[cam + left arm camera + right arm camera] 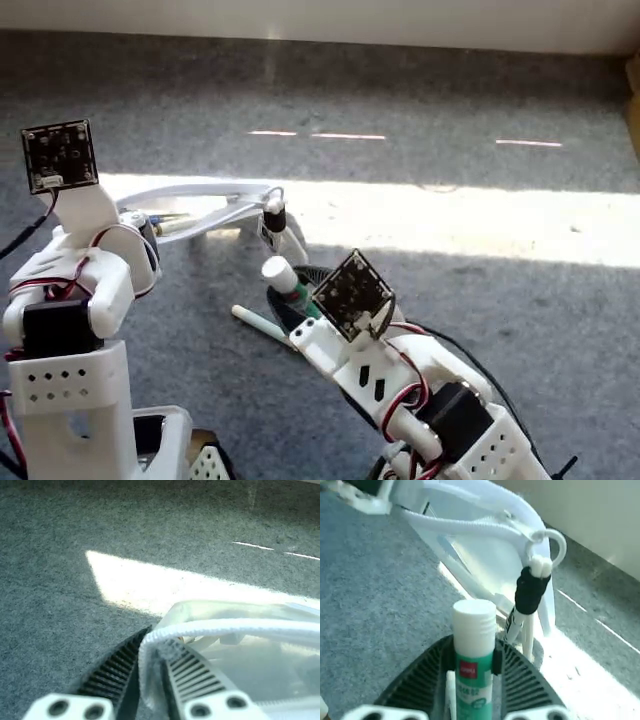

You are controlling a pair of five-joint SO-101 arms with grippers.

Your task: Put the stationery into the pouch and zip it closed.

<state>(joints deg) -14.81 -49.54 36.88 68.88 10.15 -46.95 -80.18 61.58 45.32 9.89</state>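
The left end effector point(152, 652) is clenched on the white zipper tape point(225, 627) at one end of the limp, translucent white plastic pouch point(245, 665), which looks light and will likely sag unless held by that stiffer tape. The right end effector point(472, 652) grasps the white-capped green glue stick point(474, 622) mid-barrel, just short of the pouch's mouth; rigid, smooth and light, it may slip. What looks like a slim white pen point(256, 321) lies on the grey surface point(520, 320) near the pouch.
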